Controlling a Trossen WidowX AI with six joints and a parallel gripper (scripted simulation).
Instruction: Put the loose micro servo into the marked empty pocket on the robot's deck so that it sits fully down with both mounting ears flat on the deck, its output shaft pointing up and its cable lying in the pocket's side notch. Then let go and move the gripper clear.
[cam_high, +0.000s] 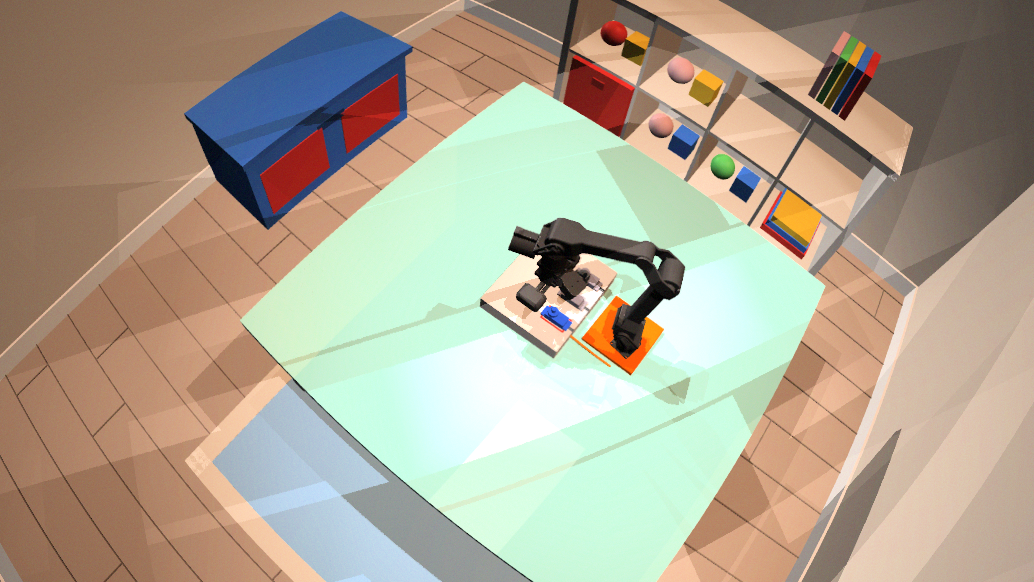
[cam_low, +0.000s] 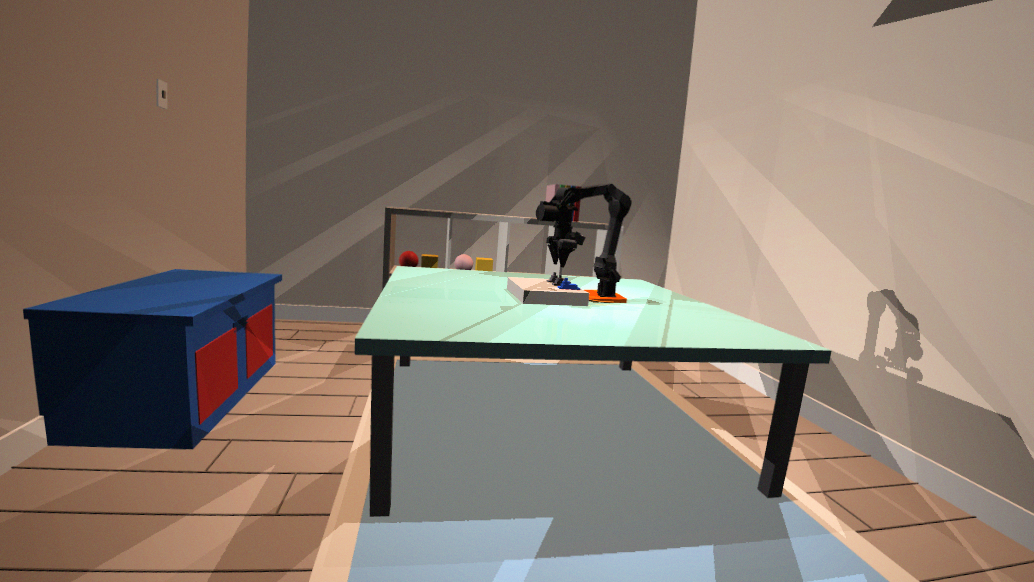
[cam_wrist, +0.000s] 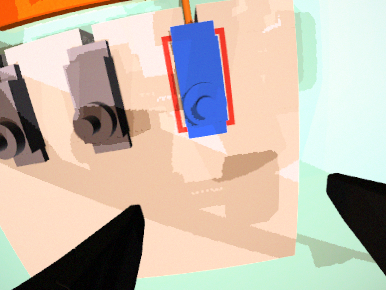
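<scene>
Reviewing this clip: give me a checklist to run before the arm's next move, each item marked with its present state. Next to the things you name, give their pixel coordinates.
1. Gripper (cam_high: 555, 289) (cam_low: 560, 266) open, nothing between the fingers: ok.
2. Blue servo (cam_high: 556, 317) (cam_low: 568, 285) (cam_wrist: 199, 75) within the red outline's sides (cam_wrist: 227, 80): ok.
3. Output shaft (cam_wrist: 204, 107) pointing up: ok.
4. Cable (cam_high: 591, 352) (cam_wrist: 187, 11) leaving at the notch end: ok; lying down in the notch: cannot tell.
5. Both ears flat on the deck (cam_high: 506, 300) (cam_low: 555, 297) (cam_wrist: 240, 220): cannot tell.
</scene>
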